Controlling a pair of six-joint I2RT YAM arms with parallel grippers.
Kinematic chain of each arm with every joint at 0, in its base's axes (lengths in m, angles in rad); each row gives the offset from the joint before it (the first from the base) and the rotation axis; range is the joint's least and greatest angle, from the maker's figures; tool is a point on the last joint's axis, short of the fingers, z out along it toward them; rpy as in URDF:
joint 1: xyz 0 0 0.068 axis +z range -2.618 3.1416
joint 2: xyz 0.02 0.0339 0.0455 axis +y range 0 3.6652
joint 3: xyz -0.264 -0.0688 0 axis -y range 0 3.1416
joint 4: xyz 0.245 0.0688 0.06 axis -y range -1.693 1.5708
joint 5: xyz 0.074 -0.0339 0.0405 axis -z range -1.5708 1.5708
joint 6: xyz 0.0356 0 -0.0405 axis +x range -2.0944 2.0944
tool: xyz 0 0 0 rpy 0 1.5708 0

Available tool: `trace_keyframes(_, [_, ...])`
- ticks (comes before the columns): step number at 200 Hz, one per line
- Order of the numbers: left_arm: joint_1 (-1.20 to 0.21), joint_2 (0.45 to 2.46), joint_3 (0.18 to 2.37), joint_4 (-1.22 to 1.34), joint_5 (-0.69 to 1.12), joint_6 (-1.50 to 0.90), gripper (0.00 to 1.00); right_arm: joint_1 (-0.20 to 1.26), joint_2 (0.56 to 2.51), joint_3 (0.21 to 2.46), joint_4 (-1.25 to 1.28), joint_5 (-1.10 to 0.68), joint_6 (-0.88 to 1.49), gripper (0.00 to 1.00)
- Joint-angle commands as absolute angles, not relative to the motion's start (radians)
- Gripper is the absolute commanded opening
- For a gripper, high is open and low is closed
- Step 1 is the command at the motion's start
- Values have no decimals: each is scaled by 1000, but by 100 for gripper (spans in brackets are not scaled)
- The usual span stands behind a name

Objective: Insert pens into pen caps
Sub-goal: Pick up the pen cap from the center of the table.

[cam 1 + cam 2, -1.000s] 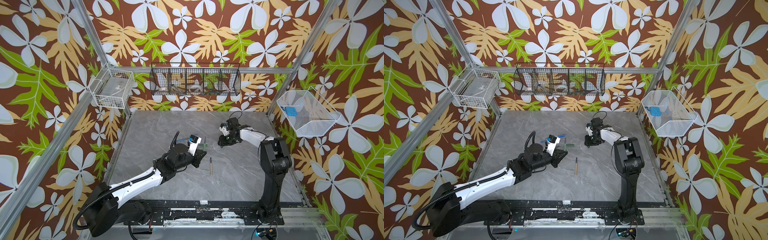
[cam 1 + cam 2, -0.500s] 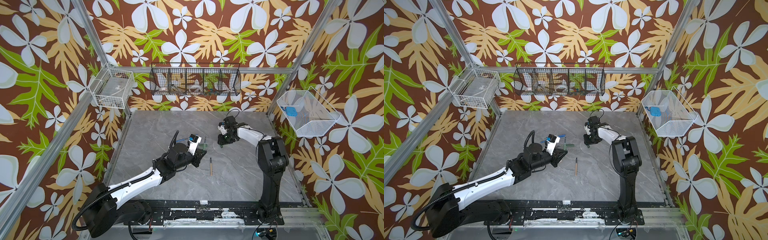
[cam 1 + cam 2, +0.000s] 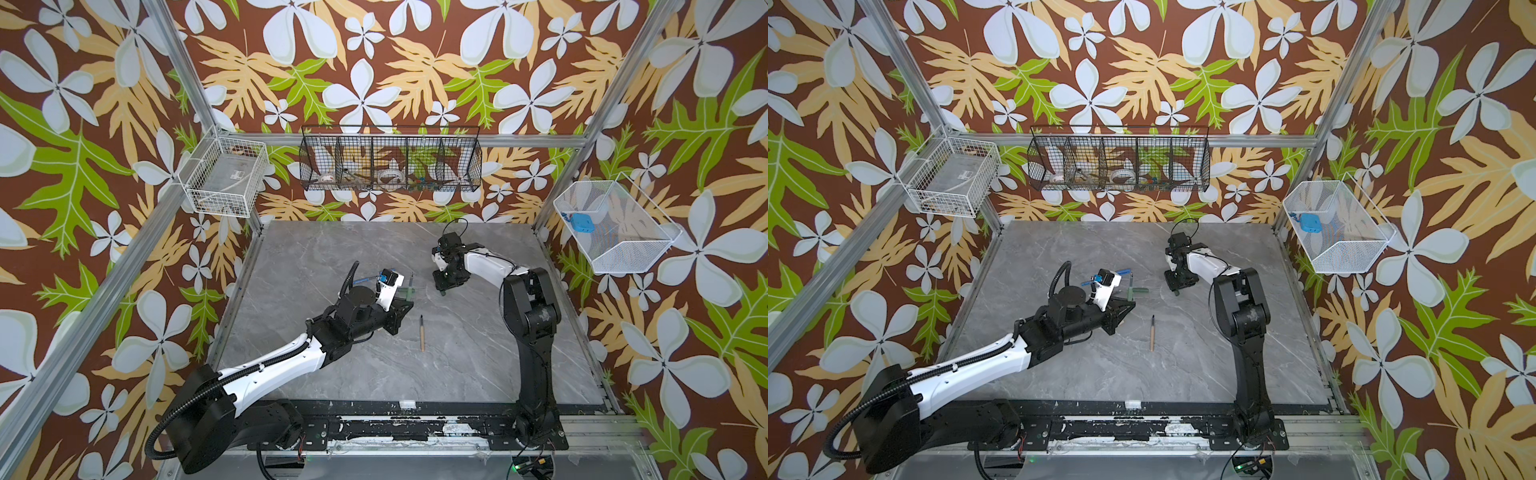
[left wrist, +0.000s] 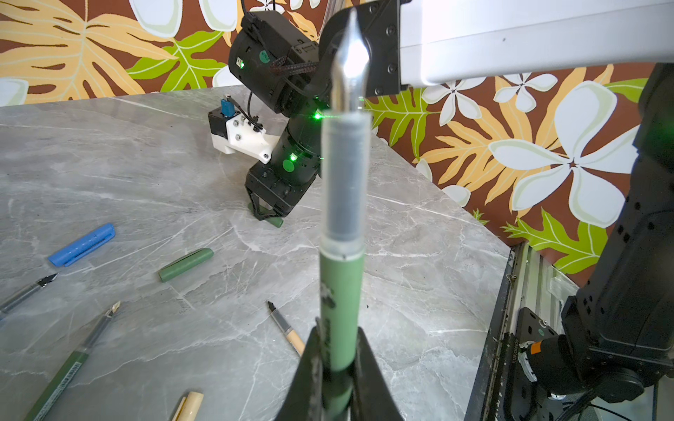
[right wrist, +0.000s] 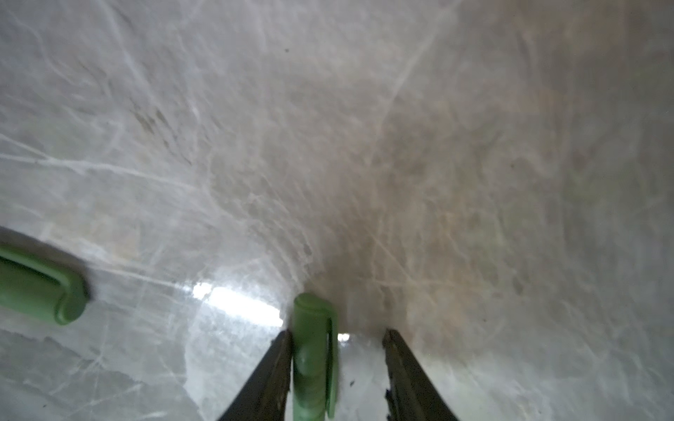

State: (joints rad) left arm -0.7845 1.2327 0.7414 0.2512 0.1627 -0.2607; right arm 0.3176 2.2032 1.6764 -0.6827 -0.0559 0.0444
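Note:
My left gripper (image 4: 339, 351) is shut on a green pen (image 4: 341, 277), held upright with its metal tip pointing up; the pen also shows in both top views (image 3: 410, 287) (image 3: 1131, 288). My right gripper (image 5: 337, 337) points down at the table with its jaws open. A green pen cap (image 5: 314, 350) lies between them, against one finger with a gap to the other, and the left wrist view shows this cap (image 4: 272, 221) too. On the table lie a blue cap (image 4: 82, 245), another green cap (image 4: 186, 264), a tan pen (image 3: 422, 334), a second green pen (image 4: 62, 375) and a tan cap (image 4: 189, 404).
One more pen (image 4: 22, 293) lies at the picture's edge, its body cut off. A black wire basket (image 3: 390, 160) hangs on the back wall, and white wire baskets (image 3: 224, 176) (image 3: 611, 226) hang on the side walls. The black base rail (image 3: 415, 428) runs along the table's front edge.
My right gripper has shifted slightly to the left and turned a little over the green cap. The left arm has kept the pen still.

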Motion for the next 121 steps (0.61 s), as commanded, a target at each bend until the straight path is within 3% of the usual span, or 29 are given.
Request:
trace_keyframes(1, [-784,1234,747,262,167,-254,3,326,2226,1675,-724,-41,28,43])
trace_keyframes(121, [-784,1245,726,301,149,-246,2,336,2124,1547,-652,-88,41,18])
